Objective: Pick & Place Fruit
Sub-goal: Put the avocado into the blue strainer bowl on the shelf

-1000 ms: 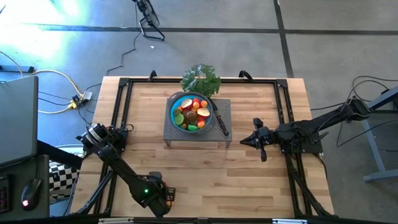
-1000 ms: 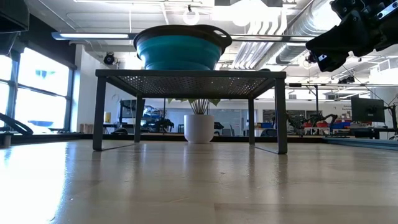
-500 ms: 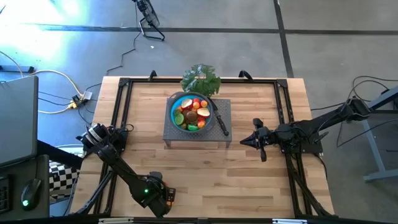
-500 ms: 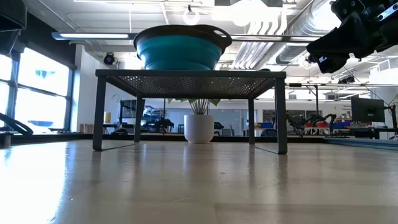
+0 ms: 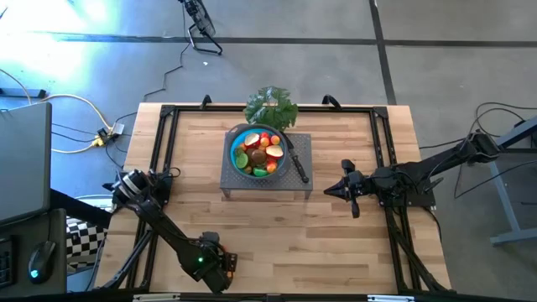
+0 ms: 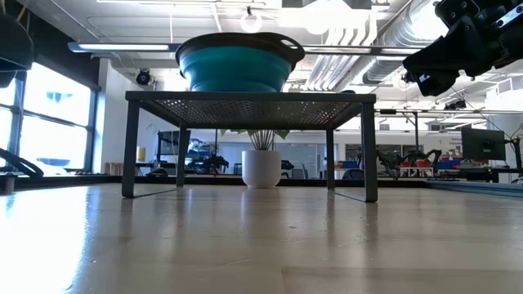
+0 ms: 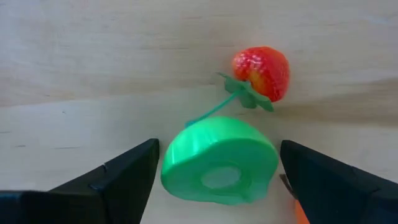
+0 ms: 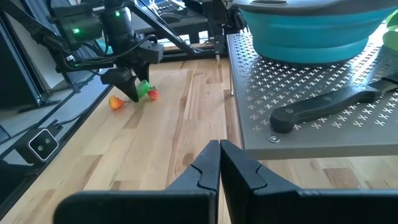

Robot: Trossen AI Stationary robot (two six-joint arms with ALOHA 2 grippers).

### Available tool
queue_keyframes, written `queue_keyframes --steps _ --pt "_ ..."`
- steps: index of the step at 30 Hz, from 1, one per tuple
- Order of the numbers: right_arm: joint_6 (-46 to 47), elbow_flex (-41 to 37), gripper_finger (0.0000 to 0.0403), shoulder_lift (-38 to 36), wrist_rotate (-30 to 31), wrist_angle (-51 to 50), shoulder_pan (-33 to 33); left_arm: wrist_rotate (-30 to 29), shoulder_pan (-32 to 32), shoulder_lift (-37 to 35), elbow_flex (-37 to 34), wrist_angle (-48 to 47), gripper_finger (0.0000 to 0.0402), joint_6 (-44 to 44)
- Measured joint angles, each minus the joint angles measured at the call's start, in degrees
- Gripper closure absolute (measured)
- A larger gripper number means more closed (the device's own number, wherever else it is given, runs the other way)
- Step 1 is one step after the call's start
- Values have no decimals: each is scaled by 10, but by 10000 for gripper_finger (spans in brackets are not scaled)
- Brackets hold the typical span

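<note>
Near the table's front left, my left gripper (image 7: 217,183) points down, open. Its fingers stand close on either side of a green fruit slice (image 7: 219,160) that lies flat on the wood. I see no touch. A red strawberry (image 7: 262,71) with a green stem lies just beyond the slice, and an orange piece (image 8: 116,102) lies beside them. A blue bowl (image 5: 260,151) on a grey perforated stand (image 5: 243,180) holds several more fruits. My right gripper (image 8: 219,163) waits shut at the right of the stand, pointing at it.
A black-handled knife (image 5: 299,166) lies on the stand at the bowl's right. A leafy green bunch (image 5: 271,106) sits behind the bowl. A black frame (image 5: 164,151) runs along the table's edges. Bare wood (image 5: 285,235) stretches between the stand and the front edge.
My left arm has sunk a little toward the table at the front left; its dark bulk shows lower at the low view's left edge. My right arm, the bowl and the stand have kept still.
</note>
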Motion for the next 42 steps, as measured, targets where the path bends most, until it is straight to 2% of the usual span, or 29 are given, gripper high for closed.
queue_keyframes --steps 19,31,42 --pt "0 0 399 0 0 0 0 -7 0 5 -1 -1 73 -20" --pt "0 0 399 0 0 -1 0 -7 0 6 -2 -5 155 -20" --pt "0 0 399 0 0 -2 0 -7 0 6 -2 -4 165 -20"
